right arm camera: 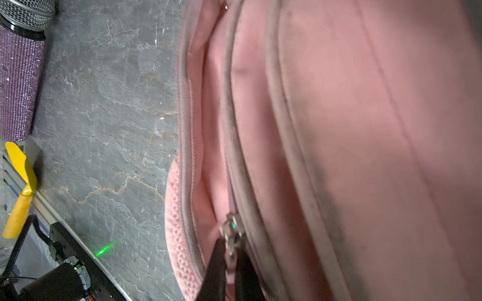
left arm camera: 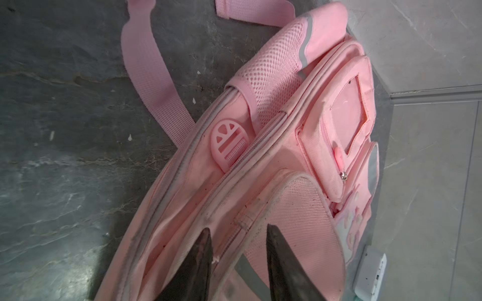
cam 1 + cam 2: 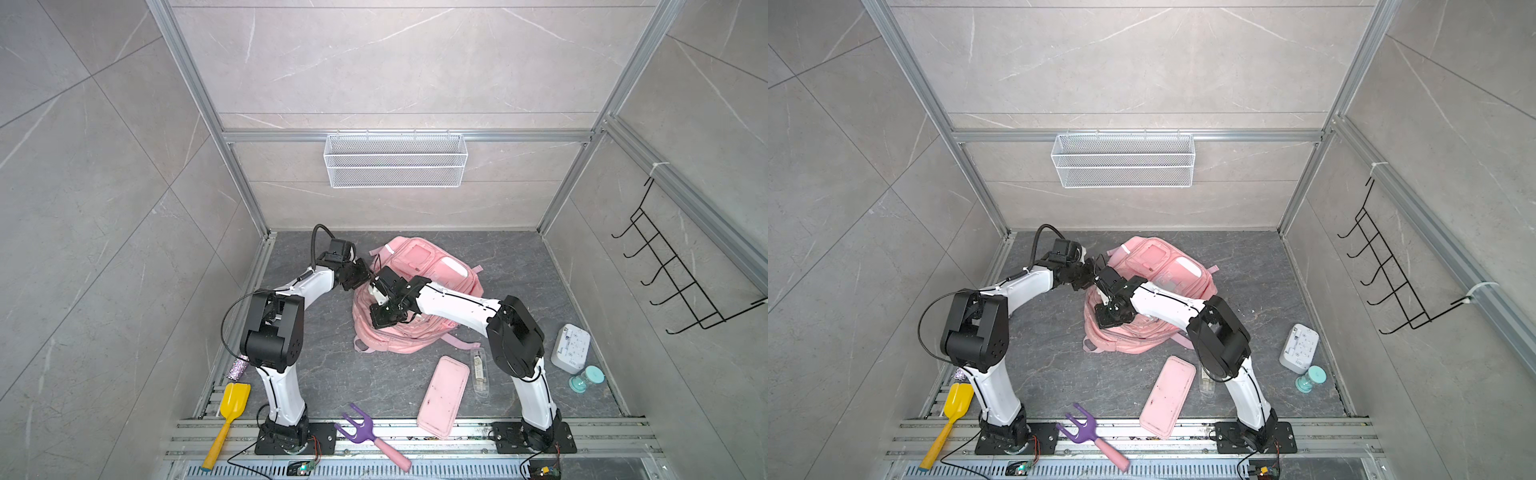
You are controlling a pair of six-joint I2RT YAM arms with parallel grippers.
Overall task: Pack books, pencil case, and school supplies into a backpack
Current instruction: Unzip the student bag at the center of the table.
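Fork [image 3: 361,430] aside on the near rail, we mind the zip. Our right gripper [image 1: 230,250] pinches the zip pull [image 1: 233,229] tight on the backpack [image 3: 436,266], which lies mid-floor, toward the far wall. Our left gripper [image 2: 238,234] stands narrowly parted over the backpack's side edge, gripping nothing. We should clamp that edge first, then draw the pull along its track, not upward, or the backpack drags. Case [image 3: 444,395] and packet [image 3: 479,370] wait near right.

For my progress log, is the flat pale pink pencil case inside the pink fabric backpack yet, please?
Out: the pencil case lies on the grey tabletop, in front of the backpack.
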